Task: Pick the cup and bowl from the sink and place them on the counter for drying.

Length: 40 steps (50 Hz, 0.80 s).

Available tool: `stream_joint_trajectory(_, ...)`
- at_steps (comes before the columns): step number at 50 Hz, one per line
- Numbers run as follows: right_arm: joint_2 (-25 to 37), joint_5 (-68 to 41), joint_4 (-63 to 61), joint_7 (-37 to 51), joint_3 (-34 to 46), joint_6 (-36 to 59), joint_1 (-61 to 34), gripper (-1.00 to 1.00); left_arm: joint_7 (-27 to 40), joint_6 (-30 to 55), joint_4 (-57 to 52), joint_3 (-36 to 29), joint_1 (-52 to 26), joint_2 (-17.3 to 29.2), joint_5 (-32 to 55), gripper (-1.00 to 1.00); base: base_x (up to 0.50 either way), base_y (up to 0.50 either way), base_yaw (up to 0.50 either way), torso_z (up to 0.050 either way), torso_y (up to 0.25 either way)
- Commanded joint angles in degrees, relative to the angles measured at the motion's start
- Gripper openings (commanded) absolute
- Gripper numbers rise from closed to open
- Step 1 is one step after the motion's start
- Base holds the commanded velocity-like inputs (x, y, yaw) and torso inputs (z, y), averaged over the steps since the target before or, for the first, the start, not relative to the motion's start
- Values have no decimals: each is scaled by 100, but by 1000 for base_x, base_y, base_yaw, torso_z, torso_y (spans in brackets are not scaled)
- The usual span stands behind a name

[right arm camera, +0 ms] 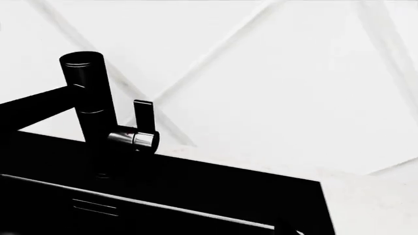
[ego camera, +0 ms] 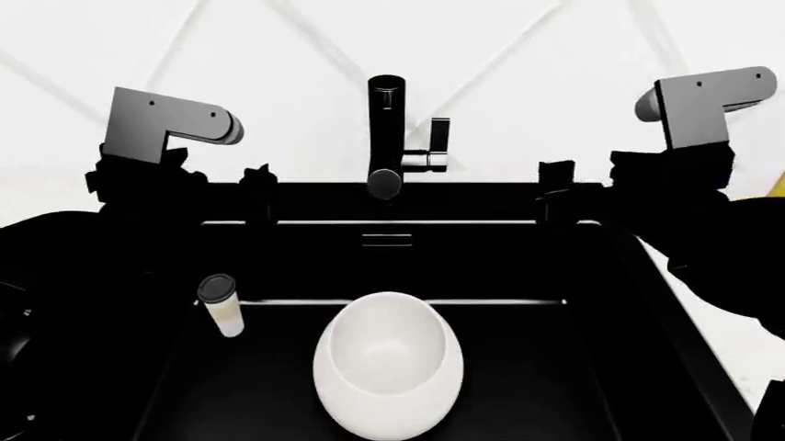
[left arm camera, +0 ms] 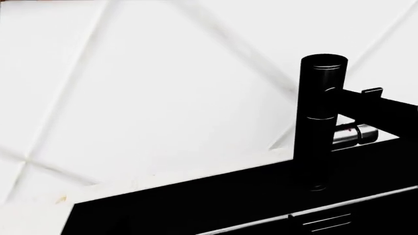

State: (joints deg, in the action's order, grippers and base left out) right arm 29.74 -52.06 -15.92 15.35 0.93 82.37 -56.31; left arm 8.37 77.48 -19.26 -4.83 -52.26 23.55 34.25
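Observation:
The white bowl (ego camera: 390, 363) lies tilted in the black sink (ego camera: 528, 367), near the front middle, its opening facing up and toward me. The small cream cup (ego camera: 221, 308) with a dark rim stands upright at the sink's left side, apart from the bowl. My left gripper (ego camera: 175, 197) hovers over the sink's back left corner, above and behind the cup, with its dark fingers (ego camera: 257, 188) spread and nothing between them. My right gripper (ego camera: 638, 197) hovers over the back right corner, also spread and empty. Neither wrist view shows the cup, the bowl or the jaws.
The tall black faucet (ego camera: 386, 129) with a side lever stands at the sink's back middle, between the grippers; it also shows in the left wrist view (left arm camera: 320, 122) and the right wrist view (right arm camera: 91, 107). White counter (ego camera: 723, 340) borders the sink. A yellow object (ego camera: 775, 186) peeks in at the right edge.

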Motion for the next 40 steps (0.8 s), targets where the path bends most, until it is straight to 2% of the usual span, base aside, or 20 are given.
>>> stream_joint_trajectory(1,-290,-439,208,398,-6,691,27,100,49,-104,-36,32,321,2,5,100,0,0,0,0,0)
stream_joint_trajectory(5,-257,-1410,567,1274,231,726,-78,100,61,-142,-59,43,483,27,7,100,0,0,0,0,0)
stream_joint_trajectory(10,-374,-1723,826,1377,598,601,22,100,83,-187,-34,34,502,24,-8,100,0,0,0,0,0)
stream_joint_trajectory(40,-798,-708,2346,-303,2771,-571,-197,100,156,-250,-108,95,591,64,73,100,0,0,0,0,0)
